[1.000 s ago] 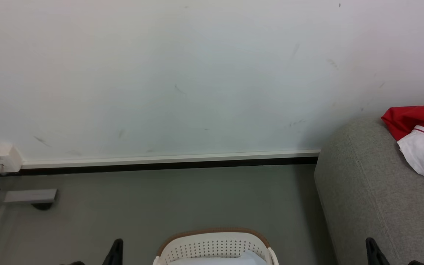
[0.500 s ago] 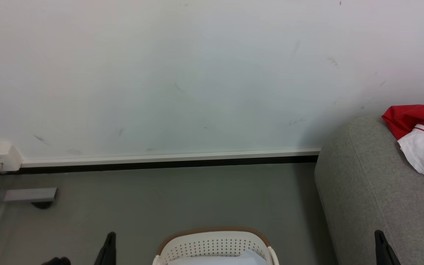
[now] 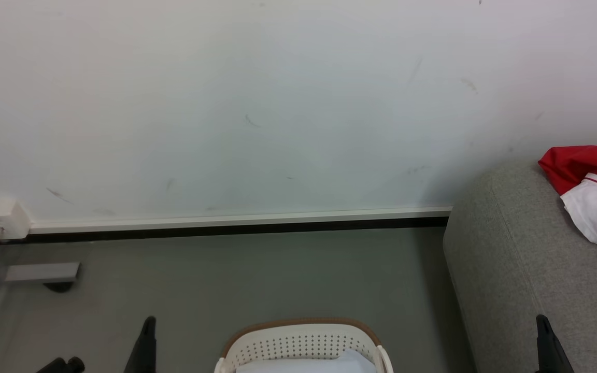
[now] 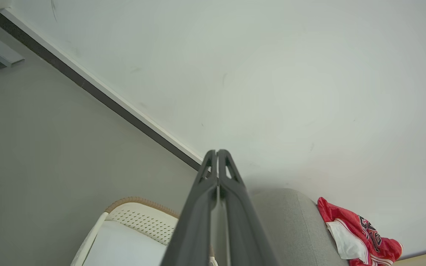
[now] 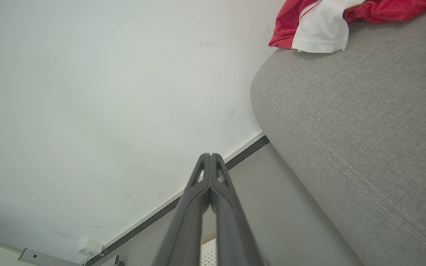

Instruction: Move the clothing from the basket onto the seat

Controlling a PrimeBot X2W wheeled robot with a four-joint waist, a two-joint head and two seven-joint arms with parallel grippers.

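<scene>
- on top of the large grey woven-fabric seat with rounded corners [image 3: 511, 269], close to the white wall [image 3: 278, 103], lies the bright-red clothing with white panels [image 3: 586, 163]. it is crumpled, not folded, and sags to the cushion as soft cloth does.
- the cream-white perforated plastic basket with a brown woven-look rim [image 3: 298, 344] stands on the grey floor [image 3: 226, 274], near the seat and to its left, a strip of floor between them.
- judgement: this spot puts the basket between both arms, with the seat in reach of the right one.
- basket inside: the part in view is a smooth pale surface with no red cloth. the near part is cut off by the frame, so i cannot tell if it is bare.
- left tool [image 4: 217, 152]: two long dark fingers pressed together to the tips, nothing held; over the floor left of the basket.
- right tool [image 5: 210, 156]: likewise closed tight and empty; over the seat, not touching it.
- judgement: the empty tools flanking the basket read as a rest pose. the task looks finished, or nearly so.
- counts: seat 1; basket 1; tools 2, with 2 fingers each; clothing 1 heap. i cannot tell the number of garments in it. one white panel and one printed mark are seen.
</scene>
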